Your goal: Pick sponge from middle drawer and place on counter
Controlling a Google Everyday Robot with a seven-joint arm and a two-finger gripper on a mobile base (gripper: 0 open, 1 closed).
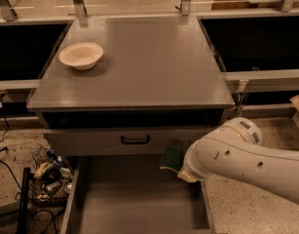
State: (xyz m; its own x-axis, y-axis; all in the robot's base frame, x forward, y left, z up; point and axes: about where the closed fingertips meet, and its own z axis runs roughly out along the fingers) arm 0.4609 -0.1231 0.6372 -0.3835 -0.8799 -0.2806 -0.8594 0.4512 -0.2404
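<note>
The dark green sponge [171, 157], with a pale yellow edge, hangs tilted above the right rear of the open middle drawer [139, 199], just in front of the closed drawer front. My gripper [179, 165] sits at the end of the white arm that reaches in from the lower right. It is shut on the sponge, and the arm's bulk hides most of its fingers. The drawer's grey floor below is bare. The grey counter [144, 62] lies above and behind, with the sponge well below its front edge.
A cream bowl [81, 55] stands at the counter's left rear. A closed drawer front with a black handle [135, 140] is under the counter. Black recessed bays [258, 40] flank it. Cables and clutter [46, 175] lie on the floor to the left.
</note>
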